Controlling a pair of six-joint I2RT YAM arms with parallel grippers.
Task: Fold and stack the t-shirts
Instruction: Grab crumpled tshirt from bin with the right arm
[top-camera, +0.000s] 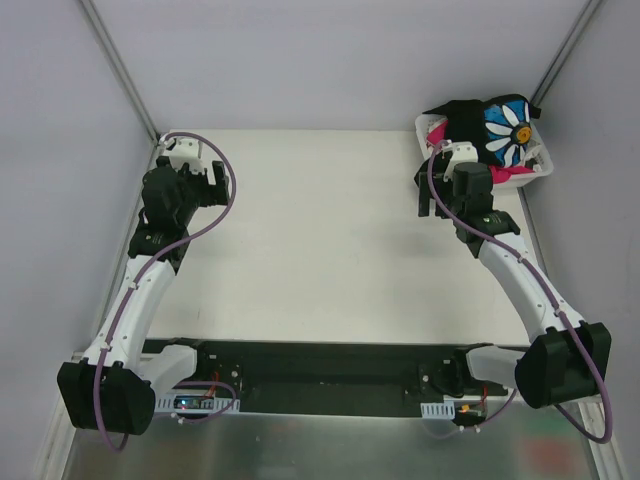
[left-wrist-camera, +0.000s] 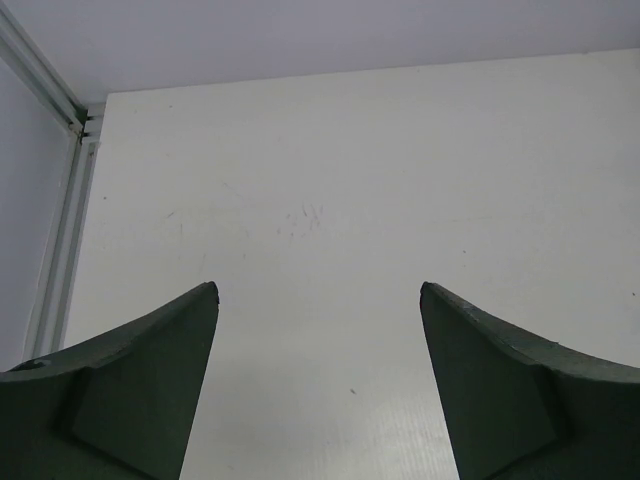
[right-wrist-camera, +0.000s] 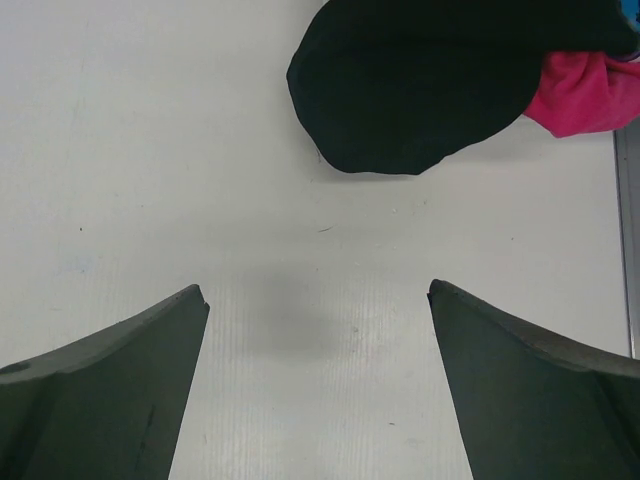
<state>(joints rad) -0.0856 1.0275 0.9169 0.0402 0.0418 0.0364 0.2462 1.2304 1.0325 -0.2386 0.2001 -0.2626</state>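
Left tool (left-wrist-camera: 318, 290): dark, matte, wedge-shaped jaws set wide apart, nothing between them, over bare desk.
Right tool (right-wrist-camera: 318, 290): jaws spread wide, holding nothing, near the black cloth but apart from it.
Black t-shirt (top-camera: 468, 115): soft, matte, heaped in the basket at the far right corner; white-and-blue daisy print on top; a rounded fold spills out.
Pink t-shirt (top-camera: 512, 175): bright, crumpled, beneath the black one.
Basket (top-camera: 541, 160): white, rigid rim.
Desk (top-camera: 320, 240): flat, off-white, faintly ribbed.

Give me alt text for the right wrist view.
The open right gripper hovers empty over the white table. Ahead, at the top, sits a bunched black t-shirt, with a pink t-shirt at its right.
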